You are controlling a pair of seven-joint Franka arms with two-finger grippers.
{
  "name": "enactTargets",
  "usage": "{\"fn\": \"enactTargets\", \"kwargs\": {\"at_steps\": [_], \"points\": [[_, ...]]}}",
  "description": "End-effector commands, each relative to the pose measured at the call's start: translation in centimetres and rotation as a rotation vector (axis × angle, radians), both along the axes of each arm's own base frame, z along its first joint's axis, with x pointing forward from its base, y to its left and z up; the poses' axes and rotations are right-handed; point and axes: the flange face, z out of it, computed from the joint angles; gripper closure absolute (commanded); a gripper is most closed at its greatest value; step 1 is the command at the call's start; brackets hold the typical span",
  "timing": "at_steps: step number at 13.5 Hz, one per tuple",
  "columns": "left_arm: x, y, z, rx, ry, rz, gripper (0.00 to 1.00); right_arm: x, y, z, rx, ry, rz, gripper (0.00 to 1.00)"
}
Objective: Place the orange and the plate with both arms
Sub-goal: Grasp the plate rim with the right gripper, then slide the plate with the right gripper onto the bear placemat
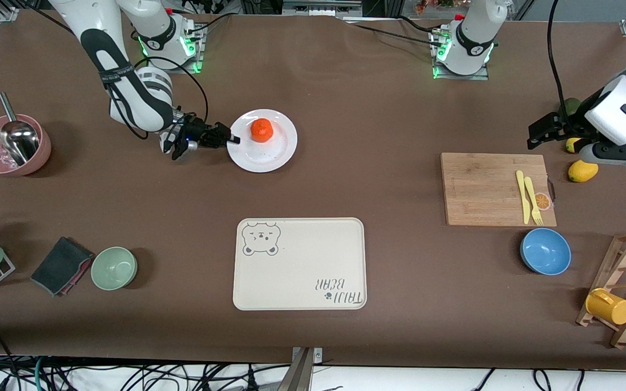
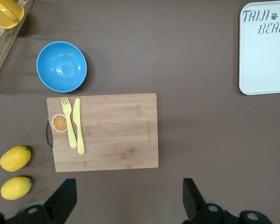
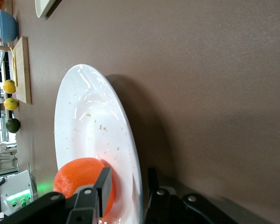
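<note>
**Right gripper pinching plate rim**

Right gripper sits at the edge of the plate, one finger above the rim and one below, closing on it; a firm pinch isn't confirmed. The orange rests on the plate. Grip deep, lift level so the fruit won't roll. Left gripper waits, jaws spread wide, over the lemons' end.

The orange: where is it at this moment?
In the front view the orange sits on the white plate, toward the right arm's end of the table, with the right gripper at the plate's rim beside it.
</note>
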Motion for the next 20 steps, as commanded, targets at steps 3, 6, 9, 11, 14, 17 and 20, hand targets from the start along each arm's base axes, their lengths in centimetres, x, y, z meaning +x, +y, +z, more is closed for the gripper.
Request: {"fn": "enactTargets", "kwargs": {"at_steps": [3,6,9,11,14,17,20], "points": [[0.2,0.0,0.6,-0.014,0.003,-0.018,0.00,-0.5,-0.1,-0.7,0.005,-0.024,-0.002,1.00],[0.2,0.1,0.6,-0.015,0.003,-0.016,0.00,-0.4,-0.1,-0.8,0.007,-0.037,0.006,1.00],[0.2,0.1,0.6,-0.015,0.003,-0.016,0.00,1.8,0.3,0.1,0.033,-0.040,-0.055,1.00],[0.2,0.1,0.6,-0.014,0.003,-0.016,0.00,5.2,0.9,1.9,0.062,0.010,-0.149,1.00],[0.2,0.1,0.6,-0.015,0.003,-0.016,0.00,10.1,1.9,4.6,0.092,0.031,-0.202,1.00],[0.2,0.1,0.6,-0.015,0.003,-0.016,0.00,17.2,3.5,4.3,0.122,0.071,-0.222,1.00],[0.2,0.1,0.6,-0.015,0.003,-0.016,0.00,24.6,4.7,4.6,0.187,0.071,-0.288,1.00]]}}
